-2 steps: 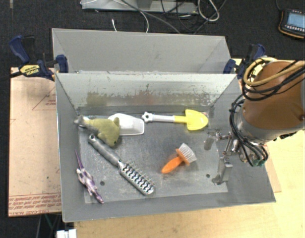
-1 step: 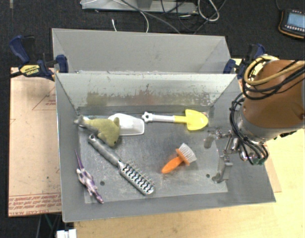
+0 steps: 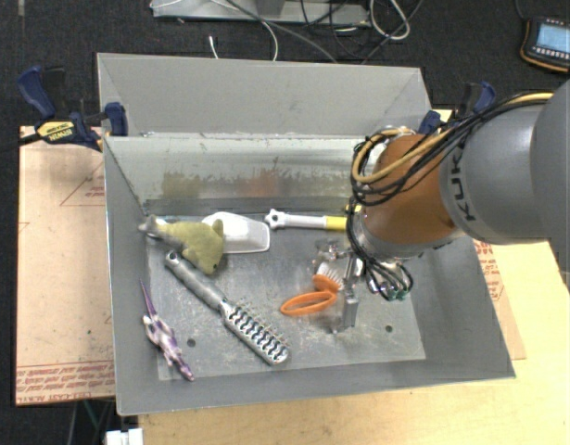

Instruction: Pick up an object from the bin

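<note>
The orange looped piece (image 3: pixel 309 302) lies right of centre on the bin (image 3: pixel 396 341) floor, just left of my gripper (image 3: pixel 346 306); whether that is open or closed I cannot tell. I should centre over the loop before lifting.

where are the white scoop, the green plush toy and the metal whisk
white scoop (image 3: pixel 246 235): camera view, on its bowl
green plush toy (image 3: pixel 203 244): camera view, on its body
metal whisk (image 3: pixel 259 335): camera view, on its coiled head
</note>
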